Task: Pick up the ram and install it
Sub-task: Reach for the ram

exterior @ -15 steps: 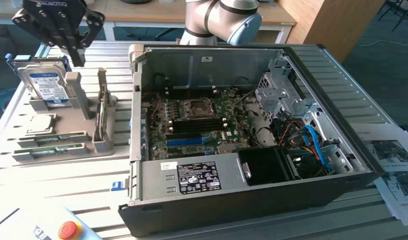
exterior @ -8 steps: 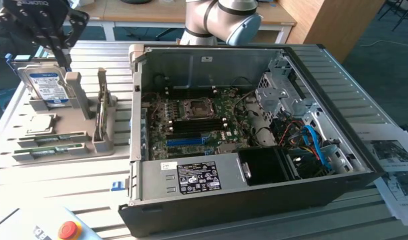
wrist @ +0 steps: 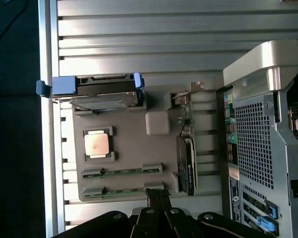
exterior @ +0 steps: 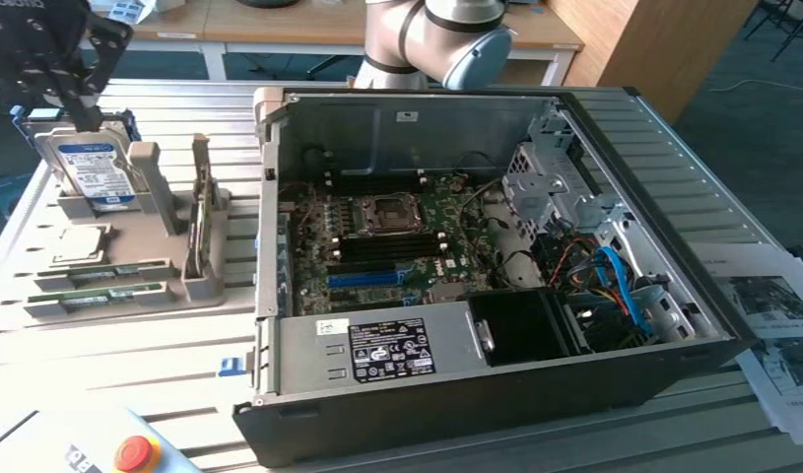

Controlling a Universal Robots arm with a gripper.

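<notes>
A slatted metal table (exterior: pixel 112 365) (wrist: pixel 139 29) carries an open computer case (exterior: pixel 415 414) (wrist: pixel 258 139), its motherboard exposed; on the exterior view's left, beside the case, sits a grey tray (exterior: pixel 145 236) (wrist: pixel 129 129); a hard drive (exterior: pixel 97 172) (wrist: pixel 104 94) stands upright at the tray's far end; a square CPU (exterior: pixel 79 241) (wrist: pixel 97 144) lies flat nearer; the ram (exterior: pixel 105 271) (wrist: pixel 121 172), two green sticks side by side, lies flat in the tray just beside the CPU; the tool (exterior: pixel 79 103) (wrist: pixel 158 194), fingers pressed together and holding nothing, hangs above the tray, apart from the ram.
</notes>
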